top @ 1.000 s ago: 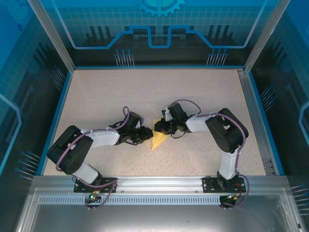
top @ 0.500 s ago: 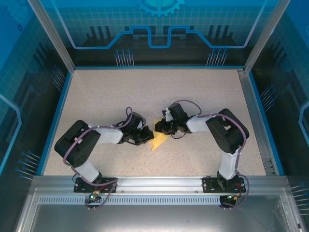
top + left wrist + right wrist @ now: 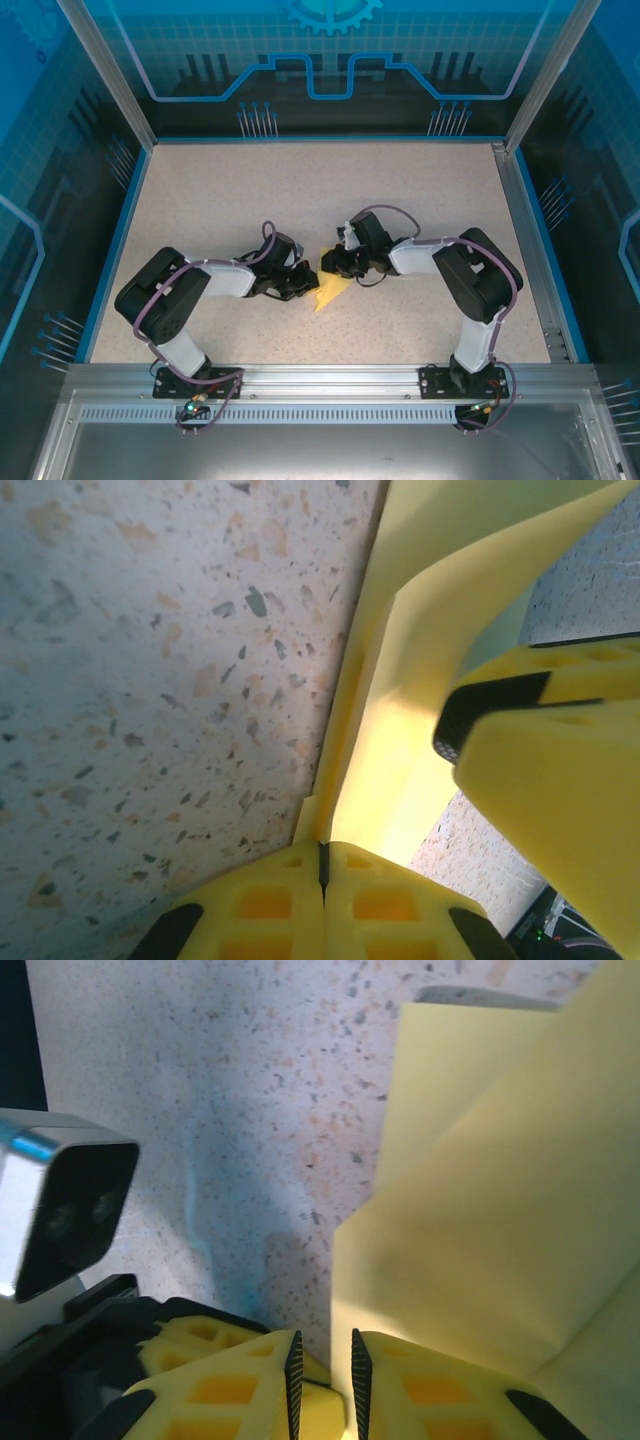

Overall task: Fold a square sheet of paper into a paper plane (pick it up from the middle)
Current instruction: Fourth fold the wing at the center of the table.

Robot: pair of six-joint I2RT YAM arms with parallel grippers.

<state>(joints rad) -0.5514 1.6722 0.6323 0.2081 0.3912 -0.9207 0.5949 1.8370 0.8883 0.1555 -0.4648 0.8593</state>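
Seen from above, the paper plane (image 3: 333,291) lay on the table (image 3: 200,200) between the two arms. It was already a narrow yellow triangle, its sharp tip pointing toward the near edge. The left jaws were pressed together. In the left wrist view the paper's crease ran straight into their seam, so they looked clamped on it. The right jaws stood partly open with the paper beside one finger, not gripping it. One flap curved up rather than lying flat.

In my judgement the main folds were done and the dart shape was there. What seemed left was to press that last flap down or set the wings, then release the left grip and leave the plane on the table.
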